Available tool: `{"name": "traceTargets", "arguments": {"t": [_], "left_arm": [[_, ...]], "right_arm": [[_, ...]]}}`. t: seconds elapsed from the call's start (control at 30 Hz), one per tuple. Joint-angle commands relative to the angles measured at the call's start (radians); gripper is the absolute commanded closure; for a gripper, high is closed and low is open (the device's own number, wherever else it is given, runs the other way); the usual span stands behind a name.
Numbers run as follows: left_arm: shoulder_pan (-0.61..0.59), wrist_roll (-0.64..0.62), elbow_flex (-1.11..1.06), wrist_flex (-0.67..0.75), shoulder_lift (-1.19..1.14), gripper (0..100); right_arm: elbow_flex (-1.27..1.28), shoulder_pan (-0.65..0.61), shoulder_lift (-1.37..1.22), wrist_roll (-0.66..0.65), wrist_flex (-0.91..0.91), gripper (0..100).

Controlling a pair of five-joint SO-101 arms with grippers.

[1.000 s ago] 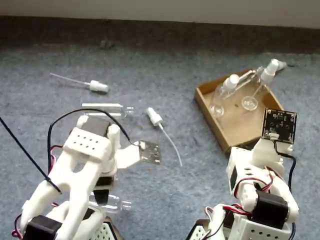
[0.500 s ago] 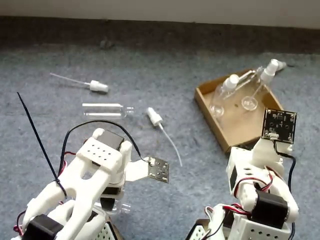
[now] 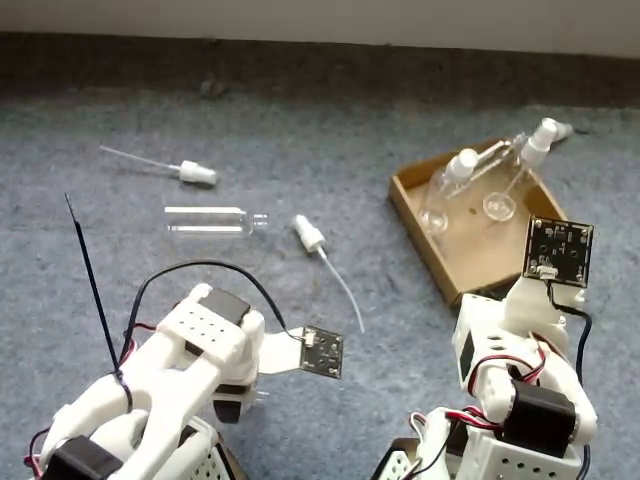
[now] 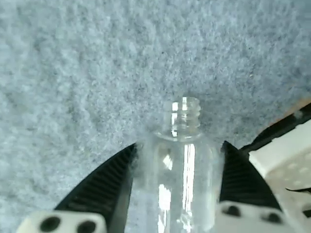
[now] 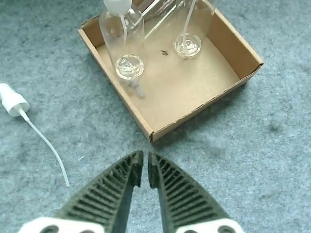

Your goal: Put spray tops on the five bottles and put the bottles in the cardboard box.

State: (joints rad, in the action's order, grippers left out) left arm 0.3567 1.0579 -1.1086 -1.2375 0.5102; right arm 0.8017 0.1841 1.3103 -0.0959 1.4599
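The left arm (image 3: pixel 190 365) is sitting low and folded back, the left gripper (image 4: pixel 180 145) closing on a clear bottle (image 4: pixel 183 121) between its 2 jaws. The right arm (image 3: pixel 520 370) is resting tucked in, the right gripper (image 5: pixel 144 162) pointing downward, its jaws almost touching.

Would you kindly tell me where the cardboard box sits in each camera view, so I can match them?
High view: cardboard box, right of centre, ahead of the right arm.
Right wrist view: cardboard box just ahead of the right gripper, three capped bottles inside.
Left wrist view: carpet and an uncapped bottle, close up.
Shared landmark: the long-tubed spray top beside the box.
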Motion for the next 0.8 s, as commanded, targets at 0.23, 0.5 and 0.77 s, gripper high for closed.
{"name": "traceTargets", "arguments": {"t": [0.23,0.5,0.77], "left_arm": [[0.008,0.003,0.019,0.315,0.022,95],[0.039,-0.31,0.027,0.66,0.015,90],[0.048,-0.779,0.028,0.91,0.015,79]], "right_arm": [[-0.001,0.01,0.005,-0.011,-0.018,99.1],[-0.001,0.01,0.005,-0.011,-0.018,99.1],[-0.001,0.01,0.005,-0.011,-0.018,99.1]]}}
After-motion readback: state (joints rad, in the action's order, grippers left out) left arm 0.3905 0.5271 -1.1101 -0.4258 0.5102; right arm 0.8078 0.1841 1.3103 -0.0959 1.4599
